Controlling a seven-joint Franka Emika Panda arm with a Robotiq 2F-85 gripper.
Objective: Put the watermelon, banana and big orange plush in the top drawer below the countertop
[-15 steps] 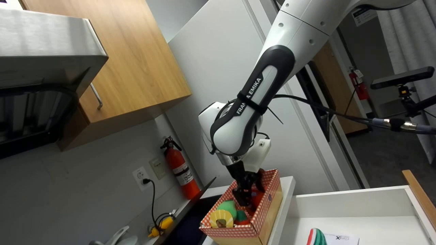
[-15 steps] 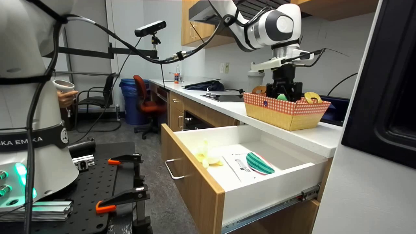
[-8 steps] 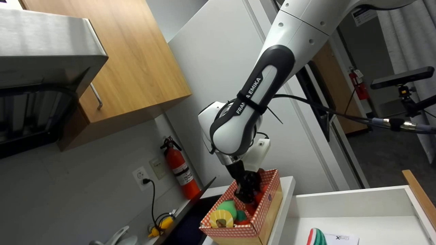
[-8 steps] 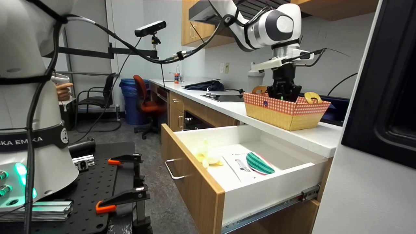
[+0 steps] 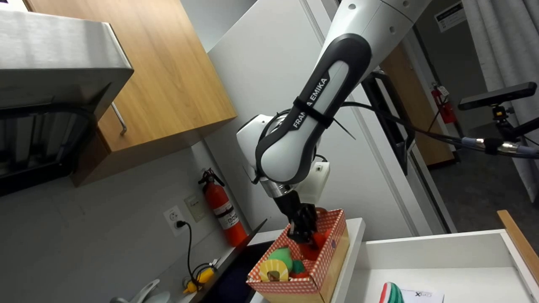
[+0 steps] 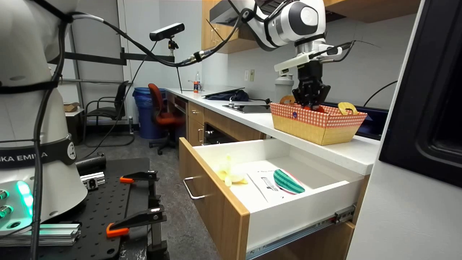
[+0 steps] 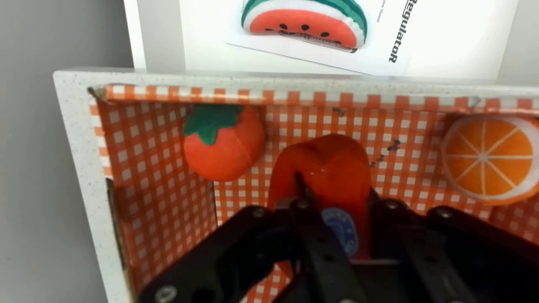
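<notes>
Gripper point(image 7: 336, 192) sits higher than before; it pinches the big orange-red plush point(image 7: 337, 179); lifting straight clear of the basket point(image 6: 306, 127), then crossing to the top drawer point(image 6: 301, 213), seems safest.

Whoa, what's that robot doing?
The robot arm is reaching into the basket on the counter, and its fingers look closed on the orange-red toy. A tomato sits in the basket too, near a corner. Below the counter, the drawer is open, and the watermelon and banana are already in it. The orange-red toy isn't in there yet; it probably goes there next.
</notes>
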